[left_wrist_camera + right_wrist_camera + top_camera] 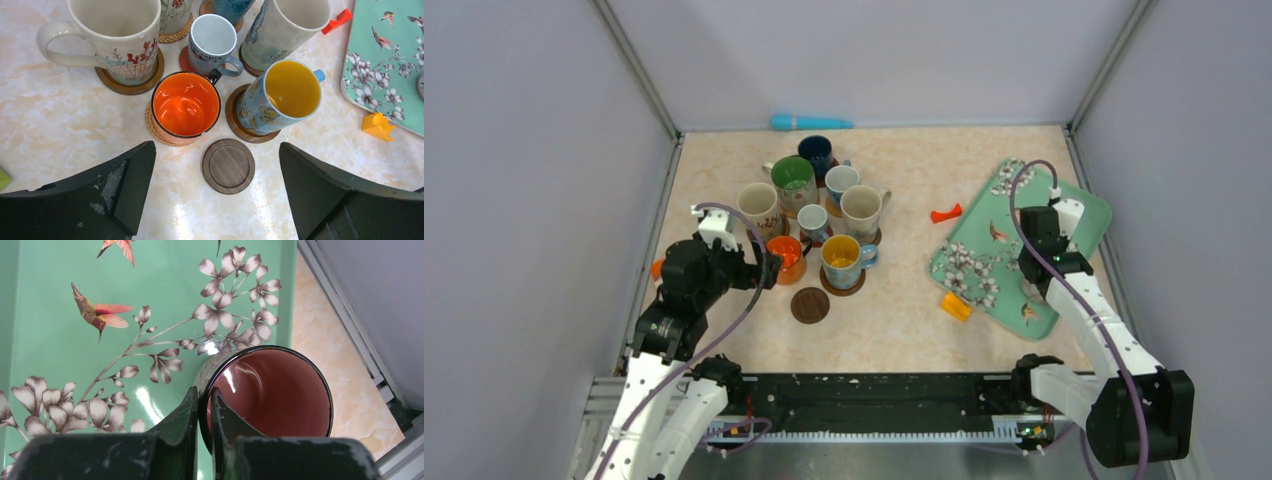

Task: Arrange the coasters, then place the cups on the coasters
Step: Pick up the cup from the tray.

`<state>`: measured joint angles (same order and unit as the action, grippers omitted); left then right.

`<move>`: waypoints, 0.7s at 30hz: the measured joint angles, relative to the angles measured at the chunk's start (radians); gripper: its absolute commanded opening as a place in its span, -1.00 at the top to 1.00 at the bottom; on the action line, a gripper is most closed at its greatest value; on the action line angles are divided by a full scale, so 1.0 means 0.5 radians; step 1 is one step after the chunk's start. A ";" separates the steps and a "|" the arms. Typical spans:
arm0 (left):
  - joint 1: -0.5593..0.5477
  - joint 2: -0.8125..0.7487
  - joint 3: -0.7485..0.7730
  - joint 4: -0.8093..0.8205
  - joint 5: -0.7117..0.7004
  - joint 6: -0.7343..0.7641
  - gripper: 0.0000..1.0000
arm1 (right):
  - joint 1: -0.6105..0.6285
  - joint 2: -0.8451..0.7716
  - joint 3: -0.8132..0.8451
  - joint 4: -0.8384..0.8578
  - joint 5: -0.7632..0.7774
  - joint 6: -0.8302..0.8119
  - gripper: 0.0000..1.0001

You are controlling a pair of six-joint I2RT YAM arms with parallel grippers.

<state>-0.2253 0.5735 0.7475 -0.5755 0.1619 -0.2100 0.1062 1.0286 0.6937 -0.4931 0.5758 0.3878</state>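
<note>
Several cups stand on coasters at the back left, among them a green cup (794,180), an orange cup (786,258) (185,107) and a light blue cup with a yellow inside (842,260) (285,95). A dark brown coaster (810,305) (228,166) lies bare in front of them. My left gripper (767,268) (216,147) hangs open high up and to the left of it, holding nothing. On the teal floral tray (984,260) (75,350) stands a pink-lined cup (280,395). My right gripper (1041,280) (204,395) is shut on its near rim, one finger inside and one outside.
A small orange block (956,306) (377,126) lies at the tray's near left corner. A red piece (945,213) (337,21) sits left of the tray, and a blue stick-like object (811,122) lies along the back wall. Grey walls close in the table on three sides.
</note>
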 measured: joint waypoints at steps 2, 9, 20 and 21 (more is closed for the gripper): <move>0.000 -0.003 0.000 0.000 -0.006 0.000 -0.97 | 0.000 0.000 0.000 0.005 0.002 -0.018 1.00; 0.000 -0.005 0.000 -0.001 -0.041 0.000 -0.97 | 0.000 0.000 0.004 0.011 0.010 -0.134 1.00; 0.000 -0.005 0.000 -0.001 -0.066 0.000 -0.98 | 0.052 0.039 0.242 -0.037 -0.094 -0.380 1.00; 0.000 -0.005 0.000 -0.001 -0.069 0.000 -0.98 | 0.077 0.039 0.271 -0.049 -0.094 -0.409 1.00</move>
<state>-0.2253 0.5713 0.7475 -0.5758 0.1272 -0.2100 0.1448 1.0481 0.8291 -0.5175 0.5289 0.1833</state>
